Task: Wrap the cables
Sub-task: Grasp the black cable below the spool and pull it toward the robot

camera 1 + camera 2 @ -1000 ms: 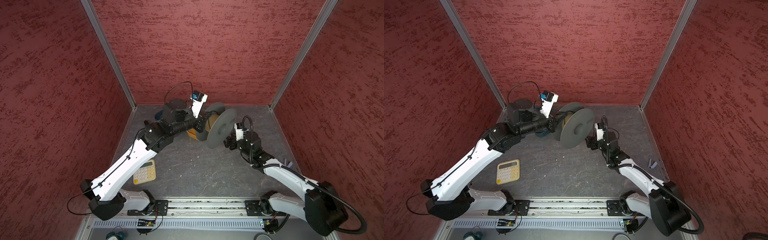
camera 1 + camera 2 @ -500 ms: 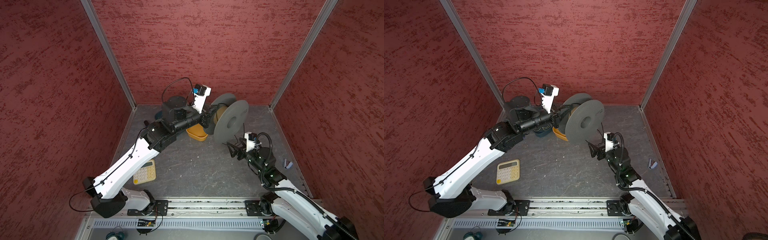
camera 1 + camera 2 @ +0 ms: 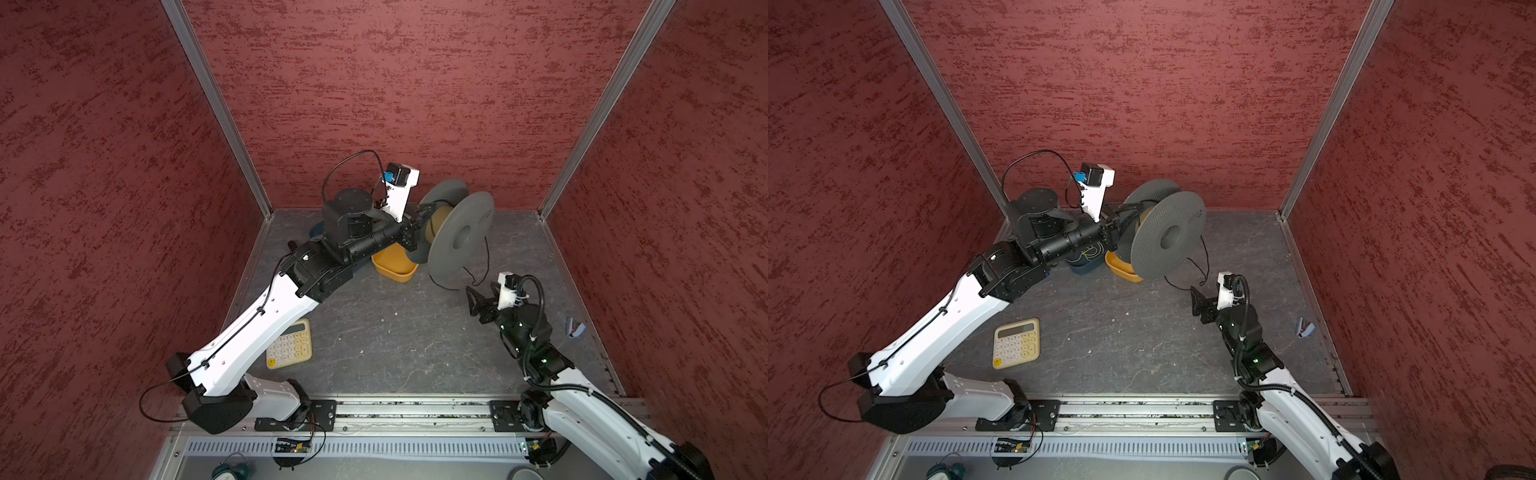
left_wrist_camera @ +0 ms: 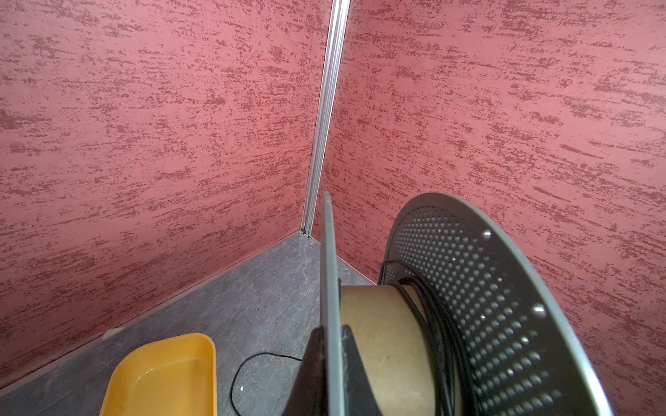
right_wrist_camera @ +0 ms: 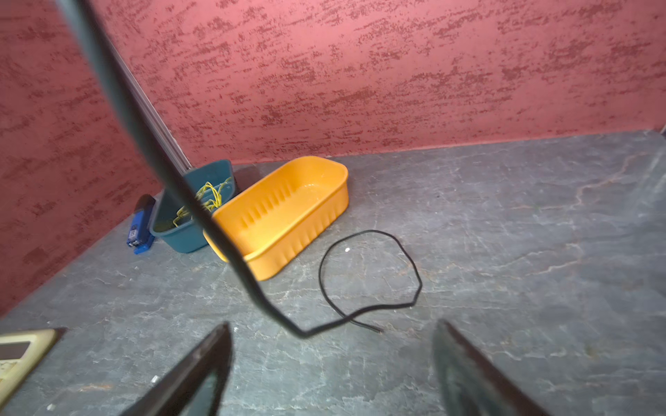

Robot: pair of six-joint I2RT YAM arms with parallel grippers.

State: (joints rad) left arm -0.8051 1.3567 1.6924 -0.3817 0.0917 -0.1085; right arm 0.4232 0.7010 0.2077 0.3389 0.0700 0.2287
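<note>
A grey spool [image 3: 459,237] [image 3: 1167,239] with perforated flanges and a tan core hangs in the air at the back. My left gripper [image 3: 419,216] [image 3: 1125,216] [image 4: 329,329] is shut on one flange edge. The black cable [image 4: 436,335] is wound in several turns on the core. From there it drops [image 3: 487,257] [image 3: 1206,257] to the floor and ends in a loose loop [image 5: 419,284]. My right gripper [image 3: 478,301] [image 3: 1198,299] [image 5: 333,324] stands open just short of the cable's loose end, with nothing between its fingers.
An orange tray [image 3: 395,270] [image 5: 288,212] lies under the spool. Beside it stands a teal tub [image 5: 191,237] [image 3: 1086,264] with yellow-green wire, then a blue stapler [image 5: 138,230]. A calculator [image 3: 289,344] lies front left, a small blue item [image 3: 575,327] by the right wall.
The left arm has lifted the spool higher and to the right. The right gripper has drawn back from the spool toward the front.
</note>
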